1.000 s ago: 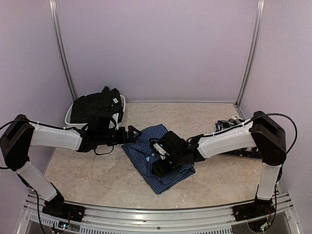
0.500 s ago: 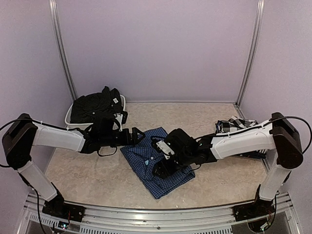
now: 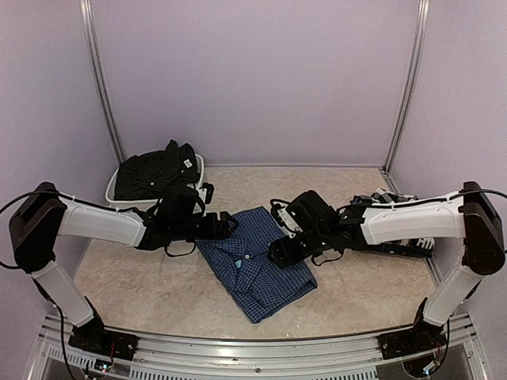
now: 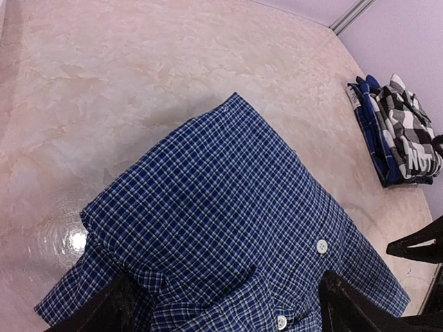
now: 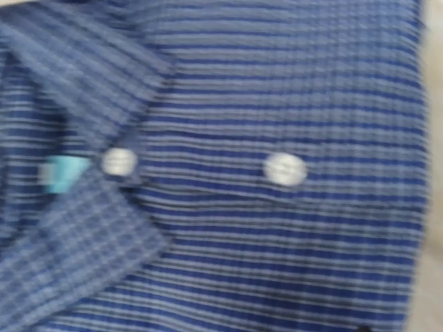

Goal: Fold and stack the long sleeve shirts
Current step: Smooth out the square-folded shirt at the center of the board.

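Observation:
The blue shirt with fine dark check [image 3: 257, 267] lies folded in the middle of the table, collar and buttons up. My left gripper [image 3: 226, 227] is open at its upper left edge; in the left wrist view [image 4: 225, 319] its fingers [image 4: 111, 311] stand wide apart over the collar end of the shirt [image 4: 235, 207]. My right gripper [image 3: 279, 252] hovers low over the shirt's right side. The right wrist view is a blurred close-up of the shirt [image 5: 277, 228] with no fingers showing. The black-and-white check shirt [image 3: 379, 203] lies folded at the right. The black shirt [image 3: 154, 172] lies in a bin.
A white bin [image 3: 113, 191] at the back left holds the black shirt. The check shirt tops a folded stack [image 4: 398, 131] near the right wall. Purple walls and metal posts close in the marble table [image 3: 158, 285].
My right gripper has drawn back up and to the right across the blue shirt. My left gripper has barely moved at the shirt's upper left edge. The shirt shifted slightly.

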You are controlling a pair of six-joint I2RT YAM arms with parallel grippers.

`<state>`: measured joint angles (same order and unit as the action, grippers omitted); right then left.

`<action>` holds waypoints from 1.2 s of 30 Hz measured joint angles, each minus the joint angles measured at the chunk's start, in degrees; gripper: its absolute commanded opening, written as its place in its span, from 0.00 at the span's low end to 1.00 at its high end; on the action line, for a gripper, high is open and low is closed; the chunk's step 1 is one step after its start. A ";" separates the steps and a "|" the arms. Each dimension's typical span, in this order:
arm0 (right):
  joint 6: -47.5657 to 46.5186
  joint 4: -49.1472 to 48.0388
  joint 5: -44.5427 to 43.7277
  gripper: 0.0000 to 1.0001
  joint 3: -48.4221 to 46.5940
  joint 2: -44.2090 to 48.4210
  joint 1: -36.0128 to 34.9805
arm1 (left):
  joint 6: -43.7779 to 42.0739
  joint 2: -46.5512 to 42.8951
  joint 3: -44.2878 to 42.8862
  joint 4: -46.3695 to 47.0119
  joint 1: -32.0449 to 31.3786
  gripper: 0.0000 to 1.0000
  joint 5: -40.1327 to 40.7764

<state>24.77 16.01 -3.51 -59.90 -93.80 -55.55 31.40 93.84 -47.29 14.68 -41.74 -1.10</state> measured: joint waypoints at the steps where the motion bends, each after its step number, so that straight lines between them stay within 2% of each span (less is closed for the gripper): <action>1: 0.20 0.26 -0.28 0.77 0.42 0.00 0.52 | -0.24 0.74 -0.94 -0.90 -0.44 0.85 1.05; 10: 1.07 1.03 -0.07 0.70 3.61 -0.26 1.92 | -2.62 6.62 -6.40 -7.10 -3.98 0.74 9.70; 17: 1.05 -0.59 0.87 0.70 5.44 -3.37 0.72 | -3.45 9.44 -6.78 -10.60 -4.87 0.65 14.82; 22: 0.72 -0.98 0.85 0.70 6.45 -4.50 -0.61 | -3.37 9.84 -5.16 -10.51 -5.27 0.60 15.69; 30: -1.36 -0.98 -0.09 0.72 7.26 -4.50 -0.96 | -2.89 5.84 1.29 -7.32 -5.27 0.60 12.24; 36: -4.39 0.50 -0.68 0.76 6.69 -2.91 -0.96 | -2.38 2.19 1.51 -4.66 -4.61 0.72 8.87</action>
<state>20.38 16.51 -4.19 -53.21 -96.71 -56.51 29.02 96.03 -45.78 10.02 -46.35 7.77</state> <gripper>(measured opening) 0.741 0.665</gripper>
